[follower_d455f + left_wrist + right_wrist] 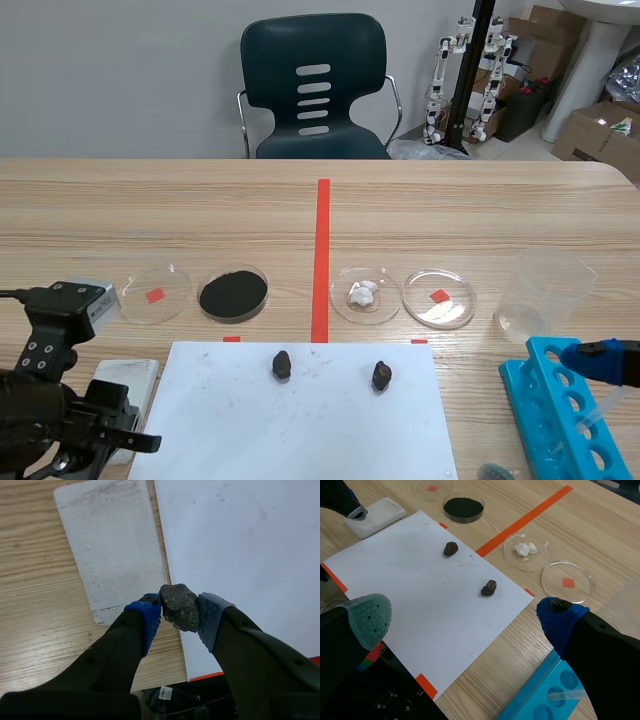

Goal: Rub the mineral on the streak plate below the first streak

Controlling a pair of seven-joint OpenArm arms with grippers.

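The left jaws clenched on the dark grey rough mineral lump (180, 607), at the near corner of the white rectangular streak plate (112, 545), whose long axis runs away toward 12 o'clock; right jaws released, the farther arm.

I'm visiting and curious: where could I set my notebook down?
The table beyond the row of dishes, up to its far edge, is bare. So is the white paper nearer than the two rocks. Crowded: the rack and beaker corner.
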